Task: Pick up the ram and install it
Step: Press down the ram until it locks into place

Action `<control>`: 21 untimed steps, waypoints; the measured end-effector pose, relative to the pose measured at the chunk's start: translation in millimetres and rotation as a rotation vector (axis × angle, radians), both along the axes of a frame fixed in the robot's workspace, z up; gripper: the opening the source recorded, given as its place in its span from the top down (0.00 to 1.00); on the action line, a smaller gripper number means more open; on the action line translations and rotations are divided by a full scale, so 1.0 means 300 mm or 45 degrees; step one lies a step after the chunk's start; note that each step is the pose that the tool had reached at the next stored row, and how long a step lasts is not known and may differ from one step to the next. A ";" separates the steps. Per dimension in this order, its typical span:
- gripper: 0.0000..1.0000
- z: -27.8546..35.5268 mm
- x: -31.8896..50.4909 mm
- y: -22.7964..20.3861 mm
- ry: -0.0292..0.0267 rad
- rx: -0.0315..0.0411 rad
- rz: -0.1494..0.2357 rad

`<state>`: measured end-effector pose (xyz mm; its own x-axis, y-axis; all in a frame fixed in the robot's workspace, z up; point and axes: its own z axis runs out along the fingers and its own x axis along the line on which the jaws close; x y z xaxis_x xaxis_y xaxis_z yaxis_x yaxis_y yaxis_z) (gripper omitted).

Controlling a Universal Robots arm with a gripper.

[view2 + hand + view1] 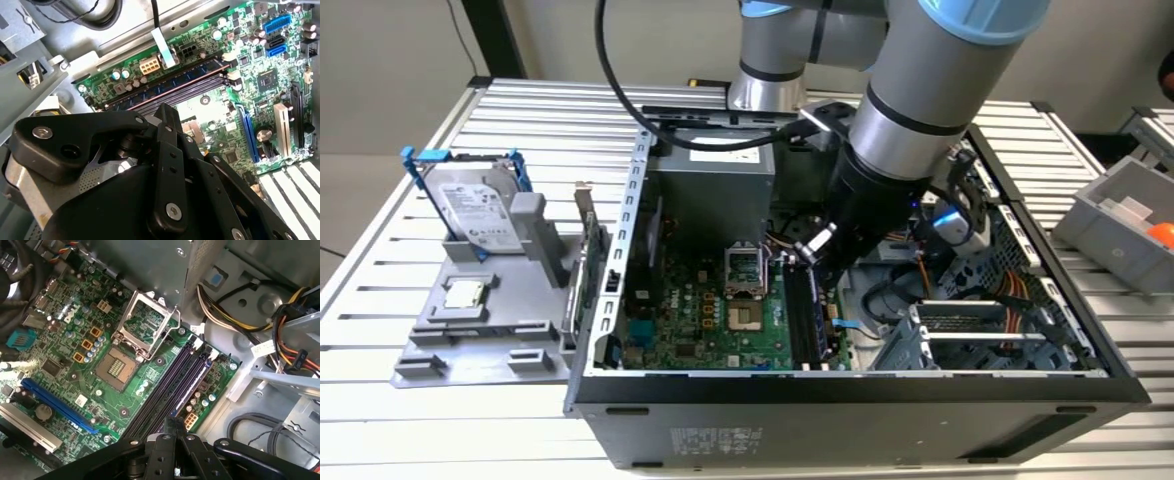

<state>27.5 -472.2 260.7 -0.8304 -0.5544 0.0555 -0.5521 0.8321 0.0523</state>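
Down inside the open black desktop computer case (854,395), the black two-fingered gripper (811,252) hangs over the memory slots; in both wrist views its fingers (175,427) (167,117) are drawn narrowly together, with nothing seen pinched between them. Just below the fingertips, in the exterior view, the ram (807,315), a long dark circuit-board stick, stands on edge in the row of slots along the green motherboard (707,310), and the gripper is at its far end. Whether they touch I cannot tell. Beside the slots sits the square metal processor socket (116,367) with its frame raised. Well apart, to the exterior view's left, a grey plastic tray (467,340) on the slatted metal table (400,420) carries a silver hard drive with blue brackets (474,205) and a small square silver chip (464,292)
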 end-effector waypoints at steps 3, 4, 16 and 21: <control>1.00 0.000 0.000 0.000 -0.0009 0.0001 0.055; 1.00 0.000 0.000 0.000 -0.0019 -0.0002 0.076; 1.00 0.000 0.000 0.000 -0.0203 -0.0004 0.225; 1.00 0.000 0.000 0.000 -0.0210 -0.0001 0.266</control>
<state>27.5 -472.3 260.7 -0.6984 -0.7144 0.0429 -0.7132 0.6997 0.0417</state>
